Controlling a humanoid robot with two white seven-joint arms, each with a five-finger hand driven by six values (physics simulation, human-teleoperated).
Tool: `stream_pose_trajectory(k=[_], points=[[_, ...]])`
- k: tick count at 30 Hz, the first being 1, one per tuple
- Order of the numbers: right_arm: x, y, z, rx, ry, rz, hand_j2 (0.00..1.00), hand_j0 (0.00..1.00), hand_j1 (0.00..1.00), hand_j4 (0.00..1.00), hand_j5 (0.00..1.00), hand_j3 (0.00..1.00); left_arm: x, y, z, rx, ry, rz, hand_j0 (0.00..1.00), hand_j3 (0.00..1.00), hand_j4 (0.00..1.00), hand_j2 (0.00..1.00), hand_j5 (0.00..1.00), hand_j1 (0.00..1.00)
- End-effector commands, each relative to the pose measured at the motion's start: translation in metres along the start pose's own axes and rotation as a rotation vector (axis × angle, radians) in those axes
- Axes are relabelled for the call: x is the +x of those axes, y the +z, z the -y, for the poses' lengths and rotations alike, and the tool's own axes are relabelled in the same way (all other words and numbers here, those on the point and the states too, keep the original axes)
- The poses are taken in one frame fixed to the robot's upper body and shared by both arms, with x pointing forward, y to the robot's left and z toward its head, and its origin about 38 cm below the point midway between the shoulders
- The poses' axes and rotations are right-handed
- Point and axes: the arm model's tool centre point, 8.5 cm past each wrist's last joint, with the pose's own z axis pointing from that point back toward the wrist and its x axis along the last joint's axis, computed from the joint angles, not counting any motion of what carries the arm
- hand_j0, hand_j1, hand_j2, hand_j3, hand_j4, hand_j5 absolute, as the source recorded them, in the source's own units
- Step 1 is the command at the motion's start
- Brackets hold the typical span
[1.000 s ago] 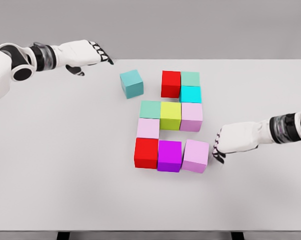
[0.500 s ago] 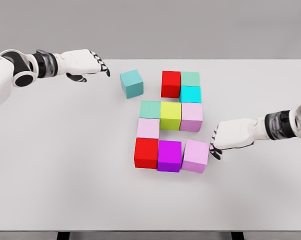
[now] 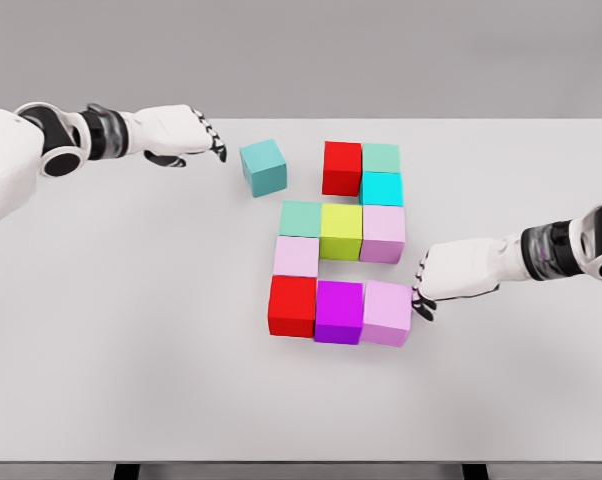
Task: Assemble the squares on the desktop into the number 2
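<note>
Coloured cubes form a block figure on the white table (image 3: pixel 131 350). The top row holds a red cube (image 3: pixel 342 167) and a mint cube (image 3: pixel 381 158), with a cyan cube (image 3: pixel 381 188) below. In the middle row are a mint, a yellow-green (image 3: pixel 341 231) and a pink cube (image 3: pixel 384 232). A pale pink cube (image 3: pixel 297 257) sits under them. The bottom row is red (image 3: pixel 293 305), purple (image 3: pixel 339 312) and pink (image 3: pixel 387 313). A teal cube (image 3: pixel 263 166) lies apart at upper left. My right hand (image 3: pixel 422 290) touches the bottom pink cube's right side, fingers curled. My left hand (image 3: pixel 199 138) hovers left of the teal cube, holding nothing.
The table's far edge runs just behind the top row of cubes. Its front edge lies along the bottom of the view.
My right hand slid left and pushed the bottom pink cube against the purple one. My left hand moved right and slightly down, closer to the teal cube.
</note>
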Motion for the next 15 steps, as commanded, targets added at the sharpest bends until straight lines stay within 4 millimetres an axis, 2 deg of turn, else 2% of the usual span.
stream_pose_trajectory(k=[1,5,6,7,8,9,10,12,14,15], points=[[0.0,0.0,0.001,-0.003,-0.002,0.001,0.42,0.42,0.42,0.42,0.42,0.42,0.006,-0.008,-0.006,0.01,-0.005,0.015,0.7,0.7,0.7,0.7,0.7,0.7],[-0.004,0.005,-0.005,0.008,-0.012,-0.017,0.43,0.43,0.43,0.43,0.43,0.43,0.006,-0.013,-0.006,0.003,-0.003,0.01,0.71,0.71,0.71,0.71,0.71,0.71],[-0.01,0.014,-0.005,0.006,-0.018,-0.045,0.43,0.43,0.43,0.43,0.43,0.43,0.005,-0.012,-0.005,-0.001,0.001,0.004,0.71,0.71,0.71,0.71,0.71,0.71],[-0.02,0.035,-0.005,-0.007,-0.027,-0.099,0.45,0.45,0.45,0.45,0.45,0.45,0.004,-0.012,-0.004,-0.003,0.001,0.001,0.71,0.71,0.71,0.71,0.71,0.71],[-0.029,0.064,-0.001,-0.032,-0.026,-0.166,0.52,0.52,0.52,0.52,0.52,0.52,0.005,-0.015,-0.005,-0.002,0.002,0.004,0.71,0.71,0.71,0.71,0.71,0.71],[-0.036,0.099,0.014,-0.099,-0.025,-0.231,0.7,0.7,0.7,0.7,0.7,0.7,0.008,-0.018,-0.007,0.0,0.003,0.009,0.71,0.71,0.71,0.71,0.71,0.71],[-0.038,0.121,0.025,-0.169,-0.041,-0.258,1.0,1.0,1.0,1.0,1.0,1.0,0.007,-0.018,-0.006,-0.002,0.004,0.006,0.71,0.71,0.71,0.71,0.71,0.71],[-0.041,0.15,0.033,-0.321,-0.115,-0.28,1.0,1.0,1.0,1.0,1.0,1.0,0.011,-0.022,-0.009,0.001,0.003,0.014,0.71,0.71,0.71,0.71,0.71,0.71],[-0.038,0.16,0.027,-0.422,-0.173,-0.279,1.0,1.0,1.0,1.0,1.0,1.0,0.01,-0.023,-0.008,-0.003,0.006,0.01,0.71,0.71,0.71,0.71,0.71,0.71],[-0.035,0.155,0.021,-0.476,-0.218,-0.258,1.0,1.0,1.0,1.0,1.0,1.0,0.011,-0.024,-0.009,-0.001,0.006,0.011,0.71,0.71,0.71,0.71,0.71,0.71]])
